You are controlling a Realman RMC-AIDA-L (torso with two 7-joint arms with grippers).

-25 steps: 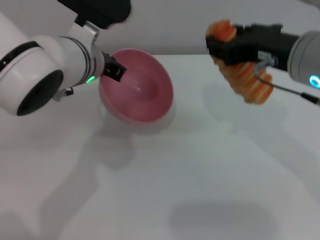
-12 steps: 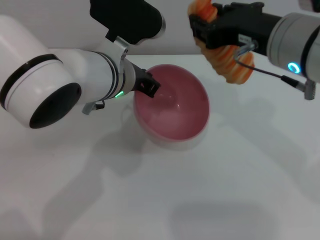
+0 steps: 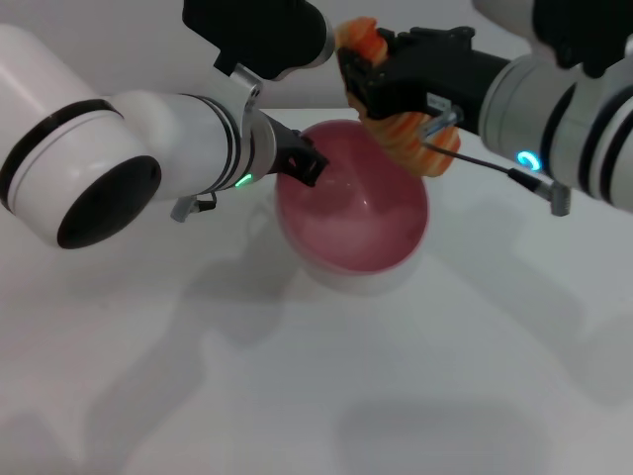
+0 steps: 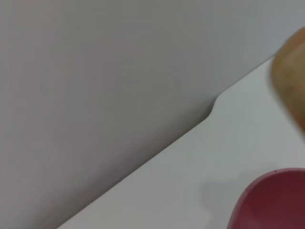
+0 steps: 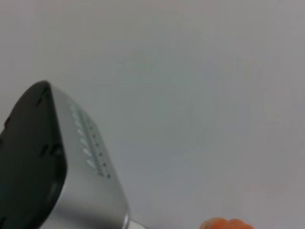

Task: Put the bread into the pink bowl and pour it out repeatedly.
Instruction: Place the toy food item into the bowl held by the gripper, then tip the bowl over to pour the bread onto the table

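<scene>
right end effector [image 3: 381,84] gripping bread [image 3: 410,139] over far rim, upper centre | left end effector [image 3: 302,163] clamping pink bowl [image 3: 356,213] rim, centre, above tabletop [image 3: 297,396] | advice: bringing loaf over centre, lowering before releasing

A plain white table [image 3: 396,396] carrying soft shadows meets a bare grey wall [image 4: 95,71] behind it.

- The head camera looks forward and down from above at the white tabletop [image 3: 415,396], the glossy round pink plastic bowl [image 3: 356,218] near 12 o'clock.
- The left wrist camera sits close, skimming the table toward the grey wall [image 4: 95,71]; it shares the bowl's rim.
- The right wrist camera faces blank wall.
</scene>
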